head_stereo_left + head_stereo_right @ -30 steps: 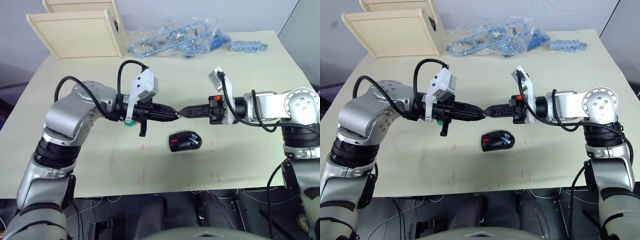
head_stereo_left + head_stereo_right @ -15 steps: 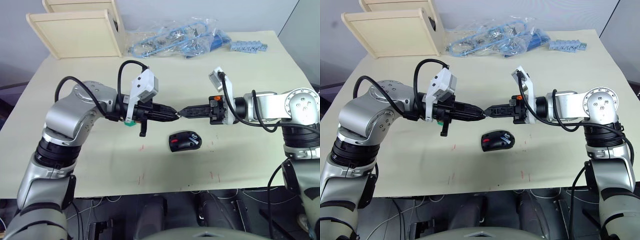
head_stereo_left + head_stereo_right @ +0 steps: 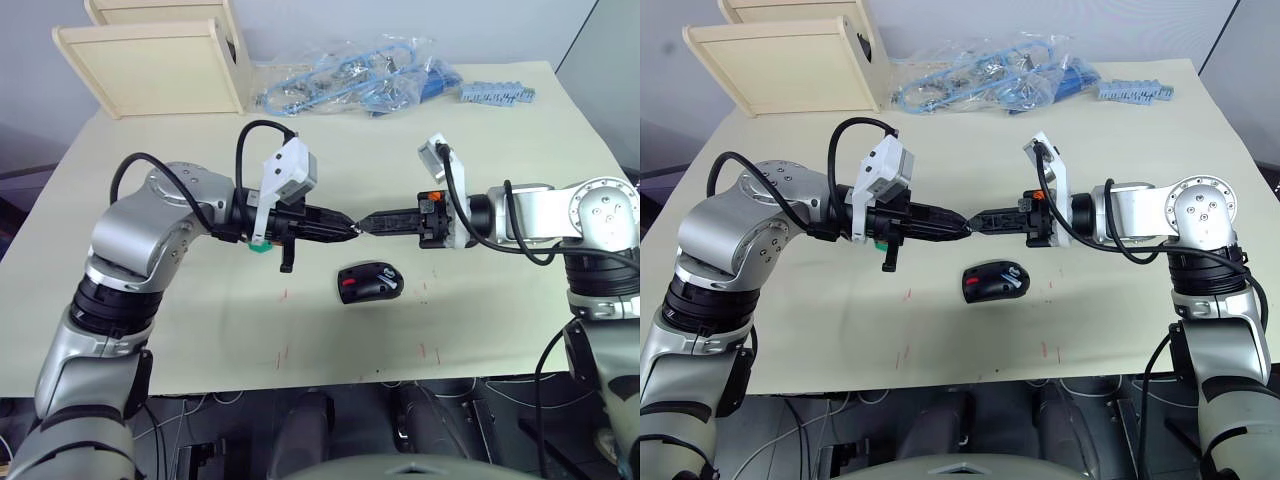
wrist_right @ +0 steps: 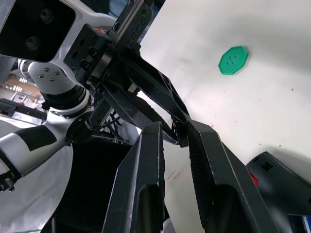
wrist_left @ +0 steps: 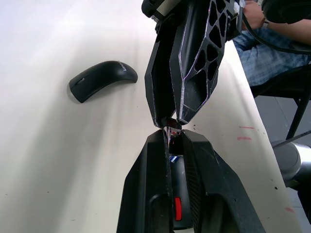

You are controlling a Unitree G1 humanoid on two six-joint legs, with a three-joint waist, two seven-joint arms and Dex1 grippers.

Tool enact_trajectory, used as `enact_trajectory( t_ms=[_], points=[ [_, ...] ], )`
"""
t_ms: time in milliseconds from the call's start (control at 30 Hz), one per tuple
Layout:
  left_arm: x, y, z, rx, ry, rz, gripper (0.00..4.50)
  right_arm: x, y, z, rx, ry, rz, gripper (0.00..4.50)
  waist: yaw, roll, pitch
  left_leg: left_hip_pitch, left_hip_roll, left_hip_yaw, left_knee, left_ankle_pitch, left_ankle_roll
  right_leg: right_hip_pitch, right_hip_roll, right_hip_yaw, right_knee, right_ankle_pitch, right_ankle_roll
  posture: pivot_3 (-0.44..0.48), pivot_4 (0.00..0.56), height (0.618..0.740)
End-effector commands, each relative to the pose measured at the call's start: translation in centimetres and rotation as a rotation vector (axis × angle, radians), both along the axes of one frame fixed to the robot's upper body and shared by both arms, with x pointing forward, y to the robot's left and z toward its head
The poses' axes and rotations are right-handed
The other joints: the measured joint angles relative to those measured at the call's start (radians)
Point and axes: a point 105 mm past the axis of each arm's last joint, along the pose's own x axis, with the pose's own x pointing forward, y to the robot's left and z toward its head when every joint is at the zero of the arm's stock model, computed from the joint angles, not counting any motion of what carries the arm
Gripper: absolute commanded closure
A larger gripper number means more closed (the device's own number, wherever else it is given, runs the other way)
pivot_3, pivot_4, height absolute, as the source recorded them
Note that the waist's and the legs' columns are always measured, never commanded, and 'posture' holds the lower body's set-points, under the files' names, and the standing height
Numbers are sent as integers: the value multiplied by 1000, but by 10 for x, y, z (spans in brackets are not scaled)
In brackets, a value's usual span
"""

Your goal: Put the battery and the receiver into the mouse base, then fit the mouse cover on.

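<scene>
My two grippers meet tip to tip above the middle of the table. The left gripper [image 3: 349,228] is shut on the receiver [image 5: 171,131], a tiny stub at its tips. The right gripper [image 3: 363,224] faces it, open, with its fingers [image 4: 148,160] on either side of the left tip. Just below and in front of the tips lies the mouse base [image 3: 370,282], black with a red patch; a blue spot shows in its compartment. The mouse cover [image 5: 102,80], a smooth black shell, lies on the table beyond. I cannot make out the battery as a whole.
A green eight-sided disc [image 4: 233,59] lies on the table under the left arm. Wooden boxes [image 3: 150,65] stand at the back left, bags of blue parts [image 3: 350,80] and a blue-grey strip [image 3: 497,93] at the back. A person's sleeve [image 5: 257,43] shows past the table edge.
</scene>
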Motion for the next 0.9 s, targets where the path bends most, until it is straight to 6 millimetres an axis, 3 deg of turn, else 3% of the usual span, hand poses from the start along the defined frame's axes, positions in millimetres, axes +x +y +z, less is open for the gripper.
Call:
enact_trajectory(
  t_ms=[33, 400, 500, 567, 900],
  points=[
    [-6, -5, 17, -30, -66, -40, 4479, -6, 3, 0, -8, -22, 23, 3697, 0, 0, 0, 0, 0, 0, 0, 0, 0, 0, 0, 0, 0, 0, 0, 0, 150, 740],
    [-6, -5, 16, -35, -53, -35, 4479, 1, -1, 3, -3, -54, -13, 3697, 0, 0, 0, 0, 0, 0, 0, 0, 0, 0, 0, 0, 0, 0, 0, 0, 150, 740],
    [-6, -4, 16, -34, -51, -33, 4479, 3, -4, 7, 19, -61, -25, 2891, 0, 0, 0, 0, 0, 0, 0, 0, 0, 0, 0, 0, 0, 0, 0, 0, 150, 740],
    [-6, -4, 15, -34, -49, -32, 4479, 4, -5, 9, 31, -63, -30, 2013, 0, 0, 0, 0, 0, 0, 0, 0, 0, 0, 0, 0, 0, 0, 0, 0, 150, 740],
    [-4, -2, 15, -31, -51, -21, 4479, 1, -6, 9, 28, -60, -15, 2013, 0, 0, 0, 0, 0, 0, 0, 0, 0, 0, 0, 0, 0, 0, 0, 0, 150, 740]
  ],
)
